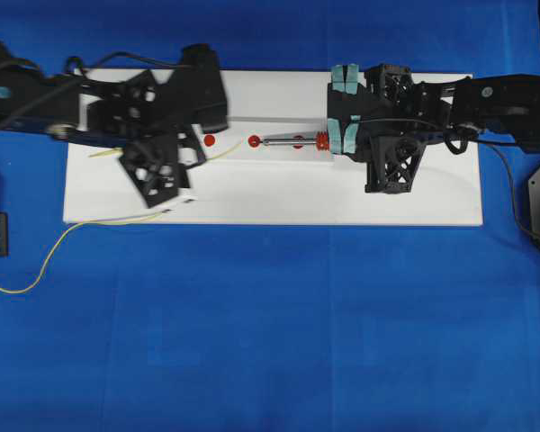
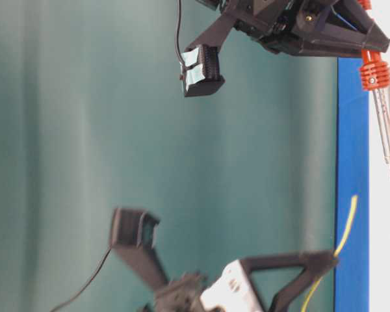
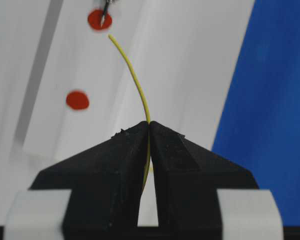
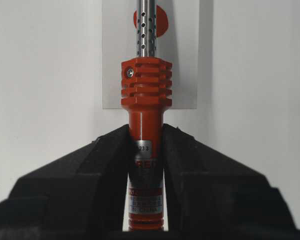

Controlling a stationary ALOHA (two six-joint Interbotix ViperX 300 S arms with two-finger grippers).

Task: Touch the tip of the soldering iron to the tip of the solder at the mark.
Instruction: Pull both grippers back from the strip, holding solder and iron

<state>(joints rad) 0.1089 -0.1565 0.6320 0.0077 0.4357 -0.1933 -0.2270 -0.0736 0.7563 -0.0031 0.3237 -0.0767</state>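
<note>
Holding the solder [image 3: 138, 85] tight in my left claw [image 3: 149, 125], I am pinching the thin yellow wire between my two black fingers [image 3: 115, 165], and its free end is sticking out in front of me and bending up toward a red dot [image 3: 99, 20] on the white board [image 1: 279, 198]. My right claw [image 4: 146, 145] is squeezing the red handle of the soldering iron [image 4: 146, 90], and the iron is lying along the board with its dark tip sitting right on that same red dot. The wire's end is near the iron's tip but not touching it yet; there is a little gap. I am thinking this last bit is tricky. The wire is so thin and bendy that if I push it in too hard, it could curl away or slide past the tip and miss. It could also slip in my fingers, since there is so little to hold. If my other claw wobbles, the iron's tip could leave the dot, and then the touch would be in the wrong spot.
</note>
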